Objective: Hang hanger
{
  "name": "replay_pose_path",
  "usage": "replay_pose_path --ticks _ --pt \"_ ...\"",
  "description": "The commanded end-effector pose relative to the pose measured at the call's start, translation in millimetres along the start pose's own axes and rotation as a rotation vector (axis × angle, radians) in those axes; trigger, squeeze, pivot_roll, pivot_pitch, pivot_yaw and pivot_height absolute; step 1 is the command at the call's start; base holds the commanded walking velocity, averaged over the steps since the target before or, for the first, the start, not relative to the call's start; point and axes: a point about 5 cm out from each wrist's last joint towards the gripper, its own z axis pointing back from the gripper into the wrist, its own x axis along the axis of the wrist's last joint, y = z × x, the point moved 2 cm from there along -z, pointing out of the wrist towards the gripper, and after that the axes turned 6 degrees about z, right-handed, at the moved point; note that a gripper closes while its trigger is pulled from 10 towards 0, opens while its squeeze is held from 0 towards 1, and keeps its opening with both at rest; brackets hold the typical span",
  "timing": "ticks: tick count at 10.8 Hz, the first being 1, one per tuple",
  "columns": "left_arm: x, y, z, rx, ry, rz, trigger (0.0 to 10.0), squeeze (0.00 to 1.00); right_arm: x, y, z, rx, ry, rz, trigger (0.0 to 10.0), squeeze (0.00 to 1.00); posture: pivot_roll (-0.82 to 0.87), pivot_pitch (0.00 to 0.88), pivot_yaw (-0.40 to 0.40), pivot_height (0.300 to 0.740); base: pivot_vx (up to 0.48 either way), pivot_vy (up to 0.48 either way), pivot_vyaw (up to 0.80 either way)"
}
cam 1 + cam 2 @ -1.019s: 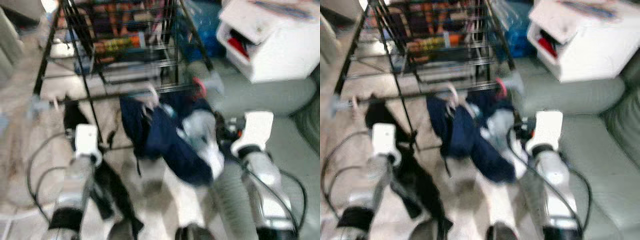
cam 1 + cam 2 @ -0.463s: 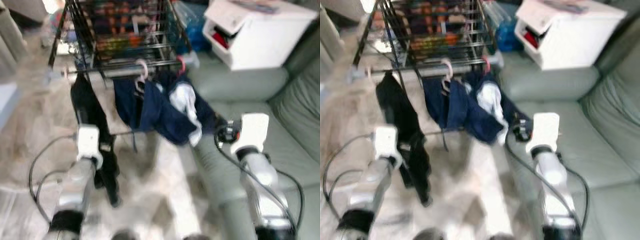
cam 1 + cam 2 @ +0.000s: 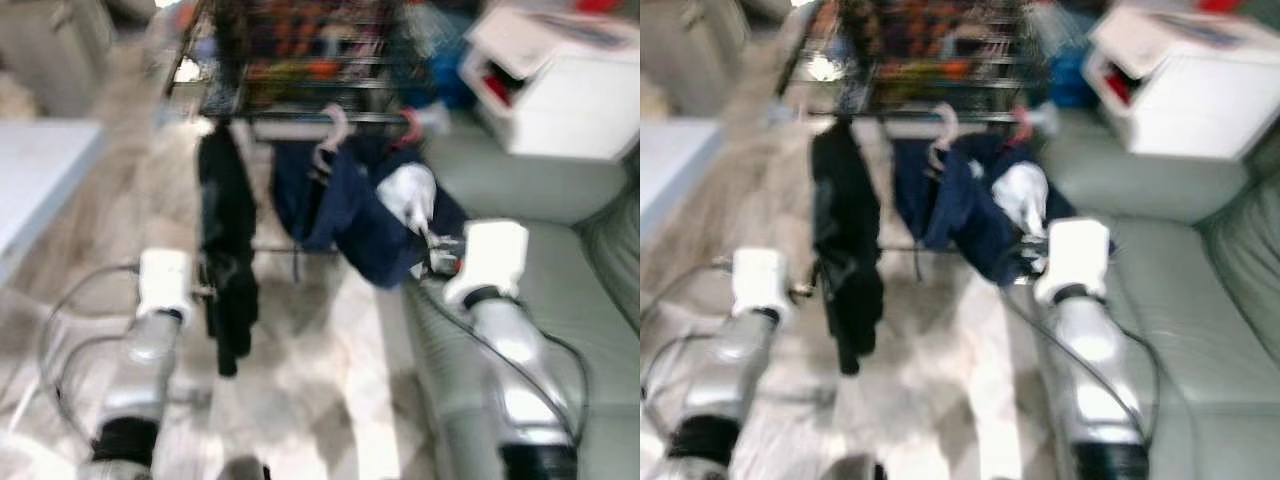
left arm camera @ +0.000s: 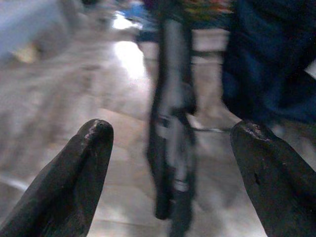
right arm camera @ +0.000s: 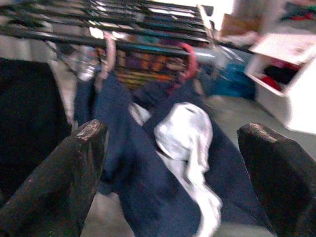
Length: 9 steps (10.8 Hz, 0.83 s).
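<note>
Pink hanger hooked over front rail of black wire drying rack, carrying navy garment; second, redder hanger hooked at 3 o'clock of it, bearing navy-and-white garment. Black garment hung from same rail at 9 o'clock. Hooks over rail judged to keep clothes clear of floor for drying.

Left gripper fingers wide apart, empty, facing black garment. Right gripper fingers wide apart, empty, facing hung navy garments. Task judged essentially done.

White storage box at 2 o'clock on grey-green sofa. No legible writing or brand; frames blurred.
</note>
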Motion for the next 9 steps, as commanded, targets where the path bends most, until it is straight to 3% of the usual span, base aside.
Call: replay_pose_path --ticks 1,9 --pt "5.5 -4.1 -3.0 -0.003 -0.016 -0.003 10.0 0.0 -1.4 -5.8 -0.1 -0.014 0.002 0.007 10.0 0.0 -0.08 0.007 0.012 0.74 0.0 0.0 0.48" --pt "5.2 -1.5 -7.1 0.01 -0.007 -0.014 10.0 0.0 -2.7 -6.3 -4.2 -0.035 0.005 -0.012 10.0 0.0 -0.08 0.009 0.011 0.74 0.0 0.475 0.0"
